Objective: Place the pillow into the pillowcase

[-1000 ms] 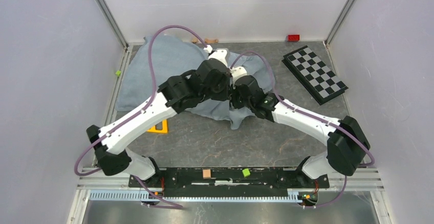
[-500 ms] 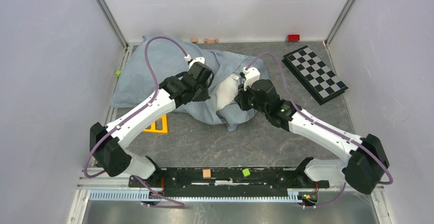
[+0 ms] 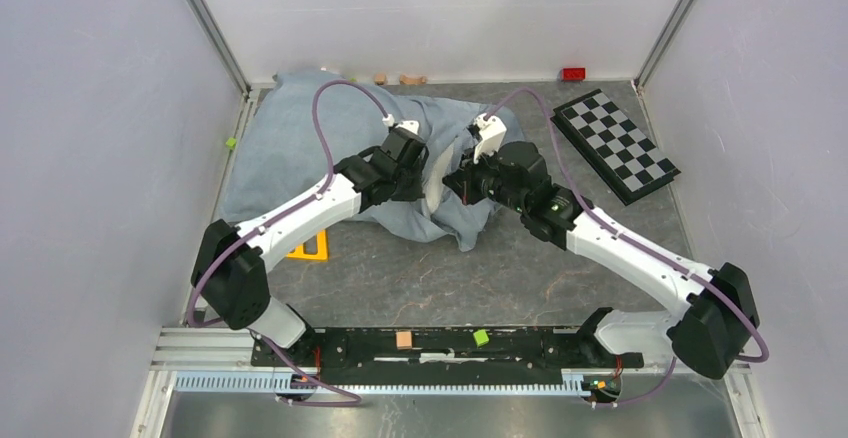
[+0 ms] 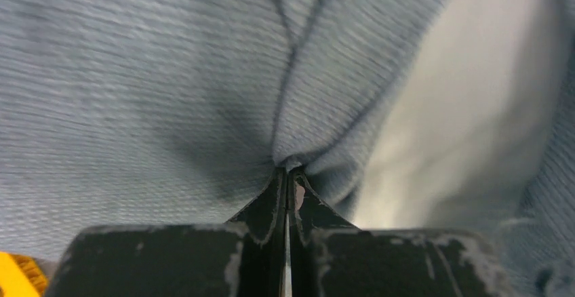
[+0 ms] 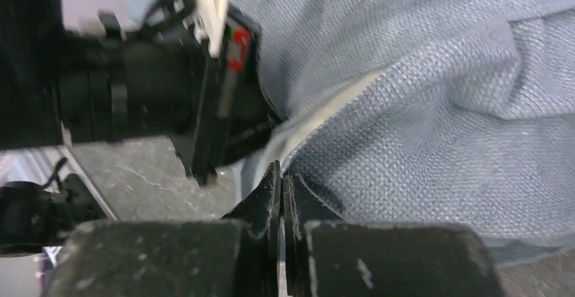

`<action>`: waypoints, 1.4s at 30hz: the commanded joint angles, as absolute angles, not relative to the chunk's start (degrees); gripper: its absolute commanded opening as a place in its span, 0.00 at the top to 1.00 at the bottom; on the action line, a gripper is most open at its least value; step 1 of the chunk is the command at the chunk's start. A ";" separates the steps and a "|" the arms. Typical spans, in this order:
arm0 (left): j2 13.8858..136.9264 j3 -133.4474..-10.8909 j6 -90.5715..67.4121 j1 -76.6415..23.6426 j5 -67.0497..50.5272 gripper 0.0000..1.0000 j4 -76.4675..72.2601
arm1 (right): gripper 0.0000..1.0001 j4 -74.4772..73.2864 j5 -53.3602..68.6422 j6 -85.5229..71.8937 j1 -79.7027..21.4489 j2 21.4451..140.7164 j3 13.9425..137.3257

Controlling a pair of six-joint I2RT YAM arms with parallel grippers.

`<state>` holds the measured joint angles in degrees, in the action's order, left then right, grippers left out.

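The blue-grey pillowcase (image 3: 300, 143) lies wrinkled from the back left to the table's middle. The white pillow (image 3: 437, 186) shows only as a narrow strip in its mouth, between my two grippers. My left gripper (image 3: 424, 176) is shut on a fold of the pillowcase (image 4: 203, 87) at its tips (image 4: 288, 169), with the pillow (image 4: 468, 100) just to the right. My right gripper (image 3: 452, 182) is shut on the pillowcase edge (image 5: 441, 107) at its tips (image 5: 281, 172). A sliver of pillow (image 5: 329, 115) and the left gripper (image 5: 163, 87) show beyond it.
A black-and-white checkered board (image 3: 615, 145) lies at the back right, with a red brick (image 3: 573, 73) behind it. A yellow-orange piece (image 3: 310, 248) lies by the left arm. A small green cube (image 3: 230, 142) sits at the left rail. Small wooden bits (image 3: 400, 79) lie by the back wall.
The arms swung apart, baring a wide white patch of pillow, then closed in. The cloth is now drawn over the pillow, leaving a narrow strip.
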<state>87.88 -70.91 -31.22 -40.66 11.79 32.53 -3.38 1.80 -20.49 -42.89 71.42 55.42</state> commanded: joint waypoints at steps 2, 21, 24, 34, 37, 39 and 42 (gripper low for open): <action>85.45 -70.14 -35.60 -45.49 6.07 0.98 28.91 | 1.00 10.46 11.35 -27.59 -41.11 73.49 56.43; 74.89 -77.34 -40.64 -45.64 10.29 0.98 39.37 | 0.25 1.77 0.93 -20.62 -36.15 64.46 49.26; 74.83 -77.82 -40.70 -45.73 10.42 0.98 39.29 | 0.28 -4.41 -6.10 -18.53 -36.12 65.85 54.93; 76.94 -82.95 -39.74 -45.73 11.97 0.98 40.71 | 0.31 -11.51 -12.21 -15.45 -38.92 80.29 69.00; 78.29 -85.57 -39.47 -45.70 12.91 0.98 40.91 | 0.34 -10.92 -12.23 -15.79 -39.28 81.67 66.80; 79.48 -87.81 -39.51 -45.70 12.94 0.98 41.31 | 0.46 -9.99 -11.59 -16.84 -39.31 81.31 64.60; 80.87 -90.45 -39.34 -45.75 11.86 0.98 41.35 | 0.71 -7.79 -10.16 -18.55 -39.09 80.15 62.83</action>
